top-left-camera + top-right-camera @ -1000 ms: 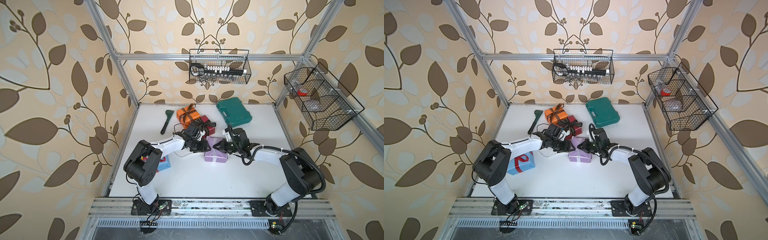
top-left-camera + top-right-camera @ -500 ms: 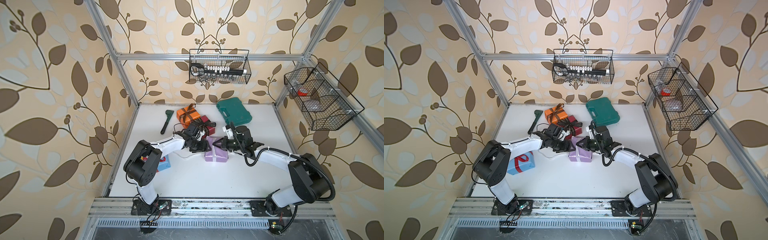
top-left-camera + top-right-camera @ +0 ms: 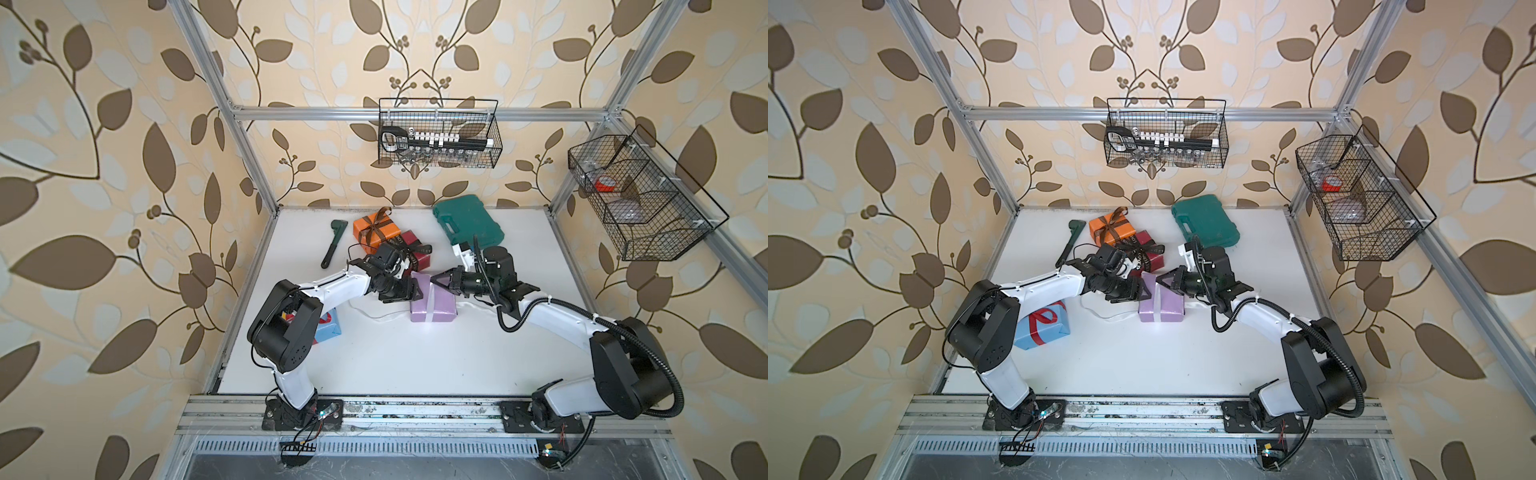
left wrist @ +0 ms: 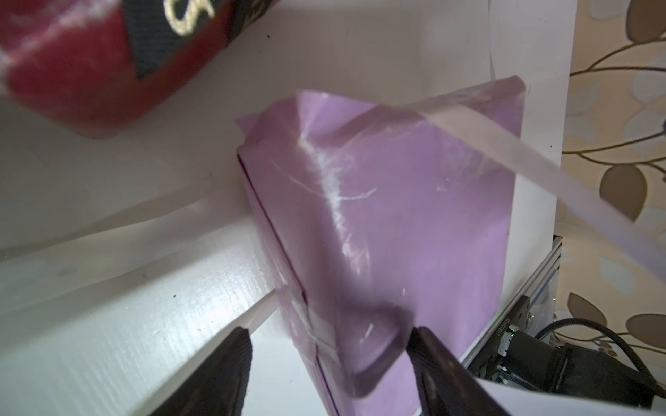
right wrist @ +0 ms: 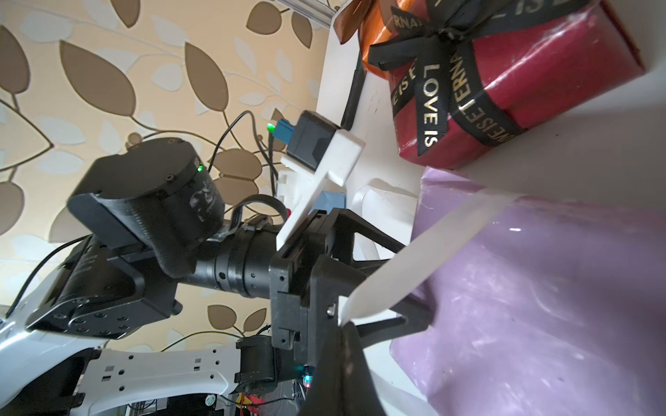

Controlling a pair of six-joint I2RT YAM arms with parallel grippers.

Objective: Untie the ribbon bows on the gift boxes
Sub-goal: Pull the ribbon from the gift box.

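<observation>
Your white tabletop (image 3: 415, 365) sits inside walls of leaf-print wallpaper (image 3: 104, 166), with a wire basket (image 3: 438, 160) hung well beyond both grippers and a green tool case (image 3: 467, 224) beyond the right one. Your right gripper (image 3: 435, 280) is pinched closed on the white ribbon (image 5: 414, 259) just over the lilac box (image 3: 440, 305), while the left gripper (image 4: 329, 332) stands spread, the box's edge between its fingers, gripping nothing, with the dark red box (image 5: 562, 65) just beyond it. Against a second ago, the right elbow has swung outward and the lilac box has barely shifted
</observation>
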